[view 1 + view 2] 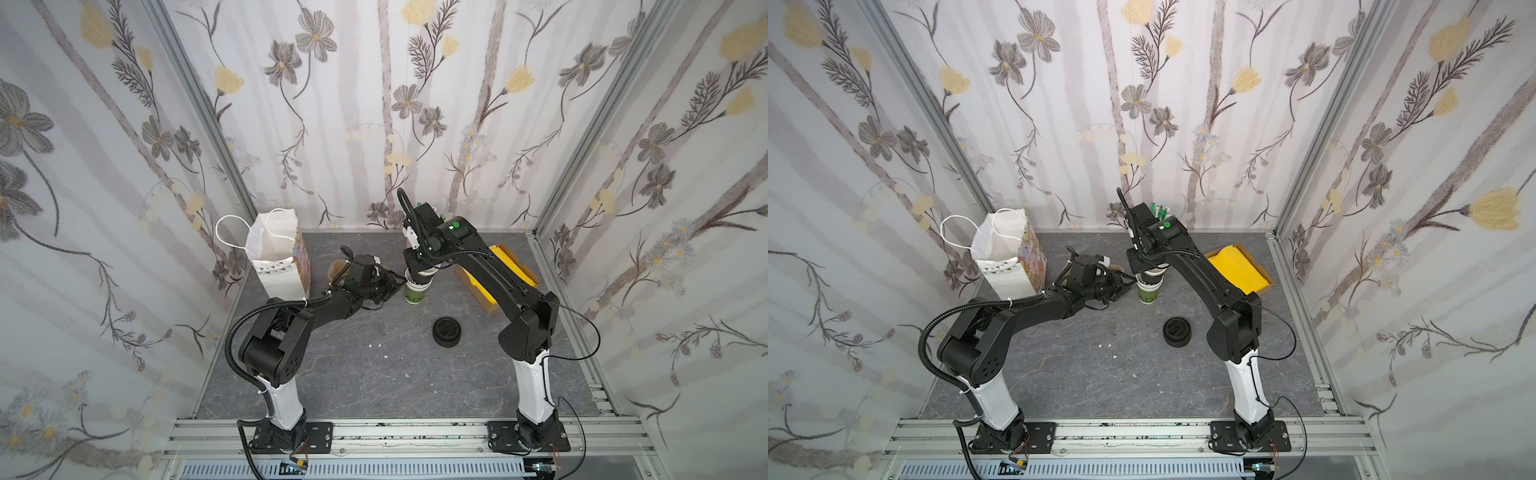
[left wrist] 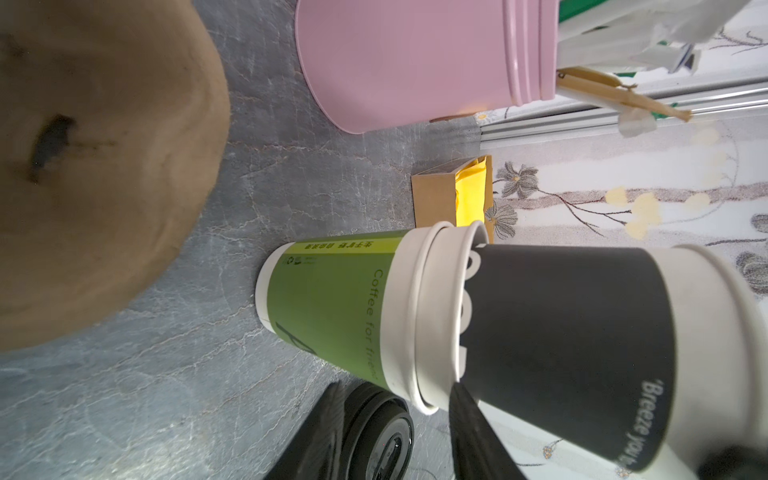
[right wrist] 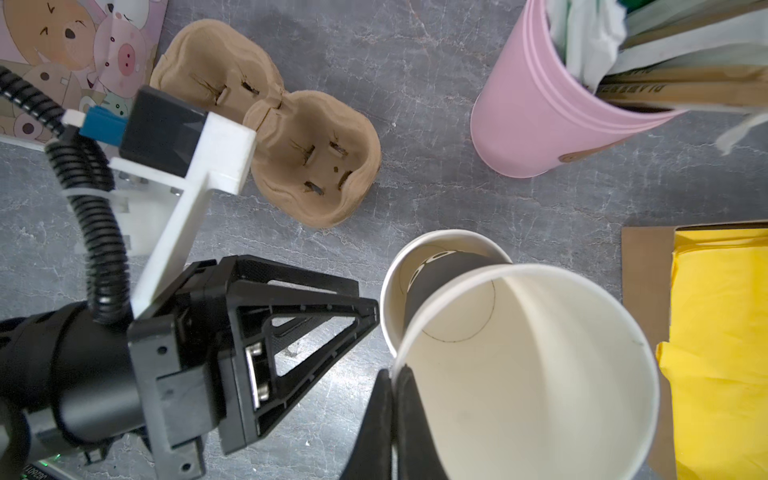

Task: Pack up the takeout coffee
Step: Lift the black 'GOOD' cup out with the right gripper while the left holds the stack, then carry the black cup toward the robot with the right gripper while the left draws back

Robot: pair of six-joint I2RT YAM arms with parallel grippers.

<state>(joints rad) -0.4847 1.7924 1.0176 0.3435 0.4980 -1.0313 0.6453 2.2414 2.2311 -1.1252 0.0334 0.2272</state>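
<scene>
Basically: right pincer (image 3: 394, 386) clamped on the rim of the black-sleeved cup (image 2: 561, 332), lidless, upright, half-nested in the cup stack (image 2: 328, 303) on the bench (image 1: 374, 374), directly below it. Left pincer (image 3: 368, 313) has its jaws apart at the stack rim, coming from the left; can't tell if it grips. Straight-up pull looks next. Loose lids (image 1: 446, 331) lie nearer the right arm.

One white handled bag (image 1: 276, 257), one two-well pulp carrier (image 3: 266, 120), one pink tub (image 3: 536, 112) and one cardboard box (image 3: 644, 299) stand on the table (image 1: 374, 374). Three nested paper cups (image 2: 332, 307) are visible; black lids (image 1: 446, 331) form one stack.
</scene>
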